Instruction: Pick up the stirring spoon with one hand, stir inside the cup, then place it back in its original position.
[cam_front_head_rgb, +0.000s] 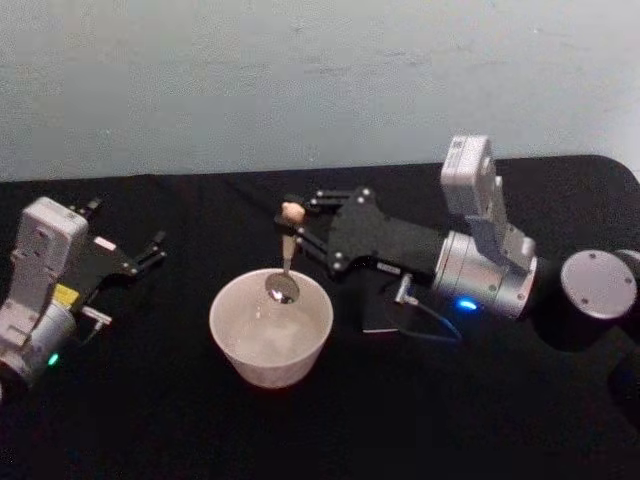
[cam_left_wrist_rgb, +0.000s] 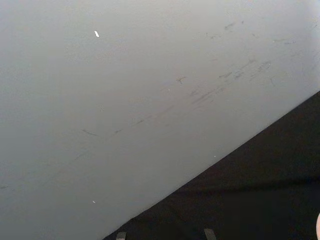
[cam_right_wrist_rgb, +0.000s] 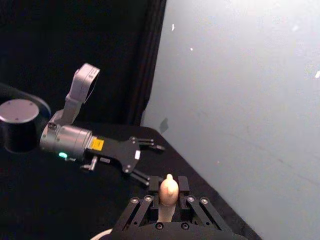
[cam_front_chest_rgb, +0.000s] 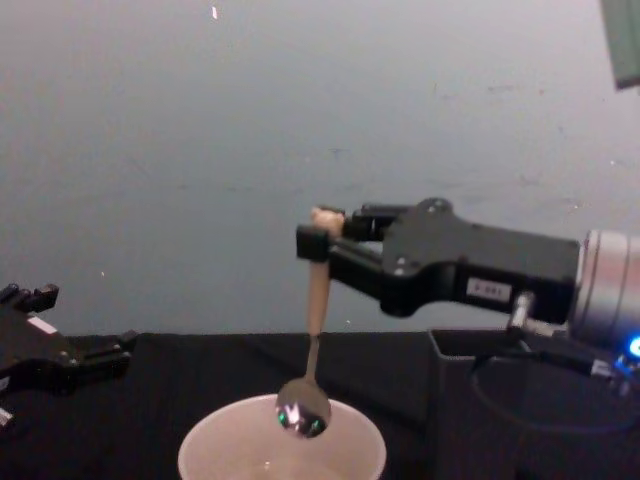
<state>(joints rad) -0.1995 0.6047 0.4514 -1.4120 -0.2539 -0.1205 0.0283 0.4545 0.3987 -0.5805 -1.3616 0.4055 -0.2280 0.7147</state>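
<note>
Right gripper (cam_front_head_rgb: 292, 222) is clenched on the spoon (cam_front_head_rgb: 286, 262) handle, just under the bear head. It reaches in from the right, above the cup. We see a black table (cam_front_head_rgb: 140, 420) under everything. Our left gripper (cam_front_head_rgb: 128, 226) is parked at the table's left side with fingers spread, holding nothing, well apart from the cup. Cup (cam_front_head_rgb: 270, 362) sits centre, upright, mouth open to us. Holder (cam_front_head_rgb: 385, 312) sits just right of the cup, beneath that right gripper, dark against the cloth. Spoon hangs near vertical, bear end up, bowl down at rim level over the cup's far side, probably just inside the mouth.
</note>
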